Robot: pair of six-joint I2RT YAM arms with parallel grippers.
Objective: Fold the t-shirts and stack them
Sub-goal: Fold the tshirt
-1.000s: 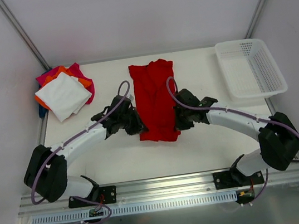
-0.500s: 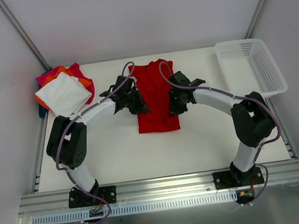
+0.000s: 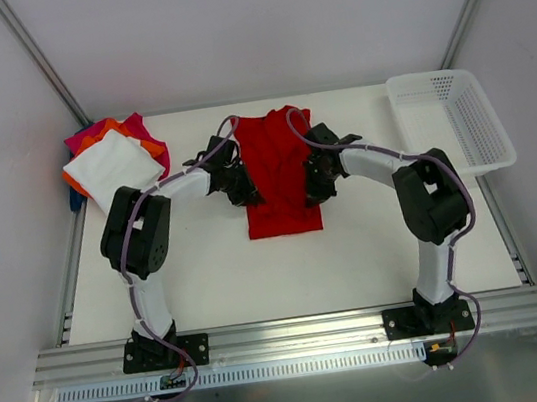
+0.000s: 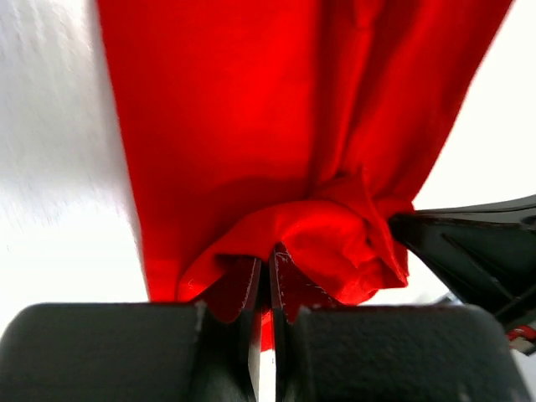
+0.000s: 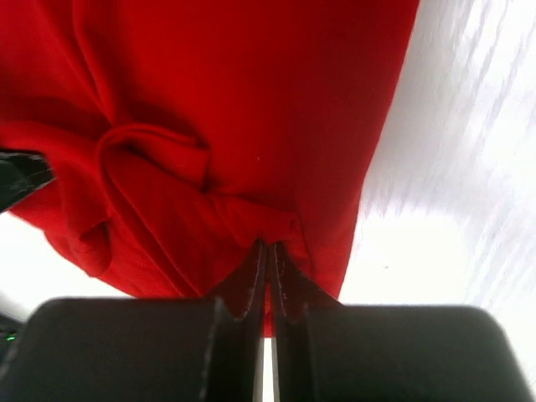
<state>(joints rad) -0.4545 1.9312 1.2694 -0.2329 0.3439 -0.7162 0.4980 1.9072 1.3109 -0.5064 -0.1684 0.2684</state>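
Observation:
The bright red t-shirt (image 3: 279,169) lies lengthwise in the table's middle, its near end lifted. My left gripper (image 3: 247,192) is shut on the shirt's left edge; in the left wrist view the gripper (image 4: 269,260) pinches bunched red cloth (image 4: 251,126). My right gripper (image 3: 313,186) is shut on the right edge; in the right wrist view the gripper (image 5: 267,251) pinches a red fold (image 5: 209,126). A pile of folded t-shirts lies at the far left: white (image 3: 114,169) on top, orange (image 3: 104,130) and magenta (image 3: 142,129) beneath, a blue edge (image 3: 74,199) showing.
A white mesh basket (image 3: 449,120) stands at the far right of the white table (image 3: 357,248). Metal frame posts rise at both back corners. The aluminium rail runs along the near edge.
Both grippers have moved away from me along the shirt's edges, carrying its near end toward the far end. The red shirt now looks shorter.

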